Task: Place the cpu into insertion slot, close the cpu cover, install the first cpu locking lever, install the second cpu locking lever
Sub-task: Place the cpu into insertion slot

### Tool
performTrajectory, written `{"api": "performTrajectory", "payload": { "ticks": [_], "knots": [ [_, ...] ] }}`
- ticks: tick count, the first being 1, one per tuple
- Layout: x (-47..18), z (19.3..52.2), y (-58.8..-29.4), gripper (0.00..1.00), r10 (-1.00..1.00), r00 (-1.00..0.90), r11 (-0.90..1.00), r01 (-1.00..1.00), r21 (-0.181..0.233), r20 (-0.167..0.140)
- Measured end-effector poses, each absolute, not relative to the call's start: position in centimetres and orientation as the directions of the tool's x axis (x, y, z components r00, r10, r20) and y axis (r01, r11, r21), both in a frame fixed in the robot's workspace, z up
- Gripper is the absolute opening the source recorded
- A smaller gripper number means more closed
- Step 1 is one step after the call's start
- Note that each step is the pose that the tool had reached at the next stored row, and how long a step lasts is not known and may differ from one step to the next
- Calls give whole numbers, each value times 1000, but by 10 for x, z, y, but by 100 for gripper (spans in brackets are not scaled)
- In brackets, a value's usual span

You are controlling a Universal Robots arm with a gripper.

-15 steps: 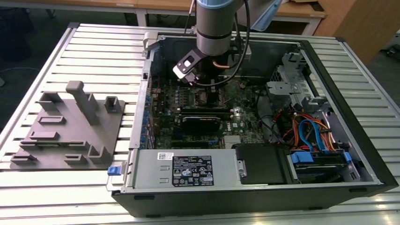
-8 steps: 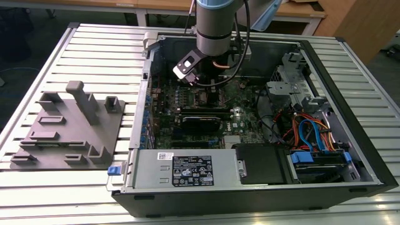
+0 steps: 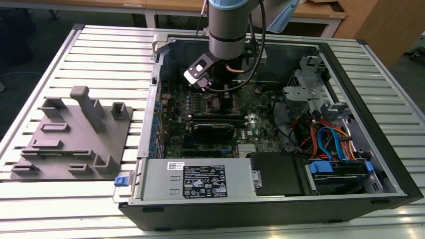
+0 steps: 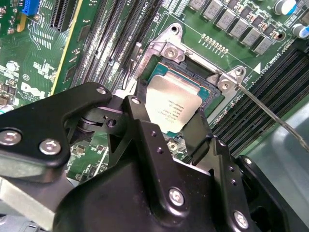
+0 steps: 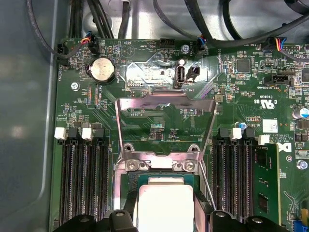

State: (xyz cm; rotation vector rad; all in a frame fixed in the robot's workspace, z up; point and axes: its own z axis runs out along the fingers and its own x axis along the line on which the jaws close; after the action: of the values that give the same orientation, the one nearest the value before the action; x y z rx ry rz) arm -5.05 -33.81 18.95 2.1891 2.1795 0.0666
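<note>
Inside an open computer case, my gripper reaches down to the green motherboard. The cpu, a flat square chip with a silver top, lies between my two black fingers, which press on its opposite edges. It sits in or just over the insertion slot, whose metal rim shows around it. In the first wrist view the cpu is in front of the cpu cover, a silver frame that stands flipped open beyond the slot. A thin wire locking lever sticks up beside the slot.
Long black memory slots flank the socket on both sides. A coin battery and cables lie beyond the cover. In the exterior view a grey fixture plate sits at the left, and a drive bay with coloured cables at the right.
</note>
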Motion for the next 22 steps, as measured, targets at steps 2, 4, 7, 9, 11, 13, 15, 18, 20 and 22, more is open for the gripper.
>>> {"api": "performTrajectory", "payload": {
  "ticks": [2, 4, 7, 9, 11, 13, 15, 18, 20, 22],
  "knots": [
    [-51, 190, -338, 54, 1000, 5, -4, 998, 67, -6],
    [-51, 190, -338, 54, 1000, 5, -4, 998, 67, -6],
    [-51, 189, -338, 54, 1000, 5, -4, 998, 67, -6],
    [-50, 189, -338, 54, 1000, 5, -4, 998, 67, -6],
    [-50, 189, -338, 55, 1000, 5, -4, 998, 68, -5],
    [-50, 189, -338, 61, 1000, 5, -4, 998, 67, -5],
    [-50, 189, -338, 61, 1000, 5, -4, 998, 67, -6],
    [-50, 189, -338, 61, 1000, 5, -4, 998, 67, -6],
    [-50, 189, -338, 61, 1000, 5, -4, 998, 67, -6],
    [-50, 190, -338, 61, 1000, 5, -4, 998, 68, -5]
  ]
}}
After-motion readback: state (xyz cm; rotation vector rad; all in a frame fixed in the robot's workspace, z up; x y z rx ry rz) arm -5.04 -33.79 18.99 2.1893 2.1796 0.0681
